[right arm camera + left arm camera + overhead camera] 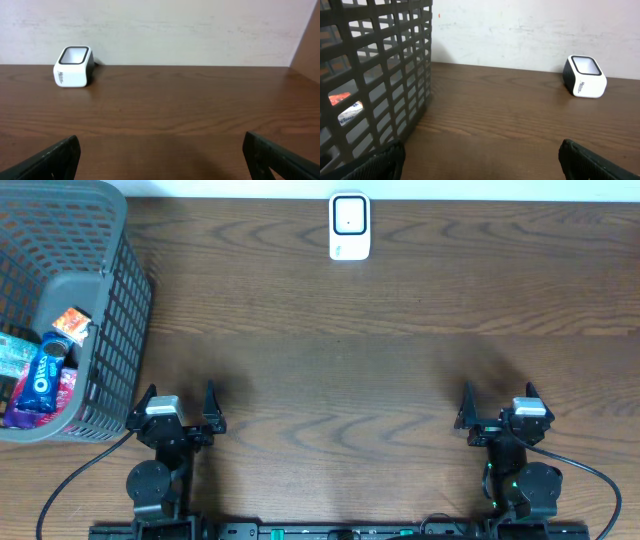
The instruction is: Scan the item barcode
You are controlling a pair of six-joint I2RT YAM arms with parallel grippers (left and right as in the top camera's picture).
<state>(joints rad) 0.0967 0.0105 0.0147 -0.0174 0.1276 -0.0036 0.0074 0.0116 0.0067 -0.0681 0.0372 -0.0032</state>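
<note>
The Oreo pack (44, 376) lies in the basket (118, 330), just left of and ahead of the left claw (180, 393), far from the right claw (498, 392); both claws are spread and empty.

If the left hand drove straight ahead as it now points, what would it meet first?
The left hand probably meets nothing: bare table runs to the back wall. Its outer finger might graze the basket; depth unclear.

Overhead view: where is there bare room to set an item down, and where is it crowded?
Bare tabletop spans the middle, bordered by the scanner at the far edge, the basket on the left, and the left pincer and right pincer near. Right of the scanner is bare too. Crowded: the basket, holding snack packets.
</note>
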